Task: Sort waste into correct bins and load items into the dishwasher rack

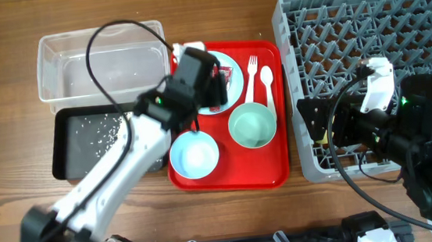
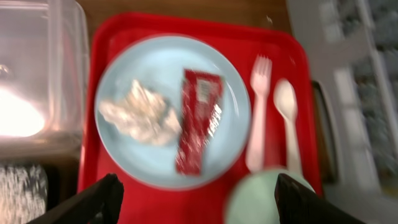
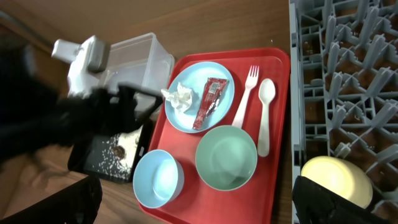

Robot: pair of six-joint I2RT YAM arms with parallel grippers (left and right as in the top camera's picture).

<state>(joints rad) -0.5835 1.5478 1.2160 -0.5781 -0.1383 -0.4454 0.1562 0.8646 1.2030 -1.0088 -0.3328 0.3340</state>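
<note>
A pale blue plate [image 2: 155, 68] on the red serving tray holds a red foil sachet [image 2: 199, 121] and a crumpled white tissue [image 2: 140, 115]. My left gripper [image 1: 211, 86] hovers over it, open and empty. A white fork [image 1: 251, 75] and spoon [image 1: 267, 81] lie to the plate's right. A mint green bowl [image 1: 252, 126] and a small pale blue bowl [image 1: 194, 156] sit in front. The yellow cup [image 3: 336, 180] lies in the grey rack [image 1: 365, 29]. My right gripper [image 1: 315, 128] is open and empty over the rack's left edge.
A clear tub [image 1: 101, 60] stands at the back left. The black tray [image 1: 65, 146] in front of it holds rice grains [image 1: 99, 130] and a brown lump [image 3: 122, 140]. The red serving tray [image 1: 270, 155] lies between these bins and the rack.
</note>
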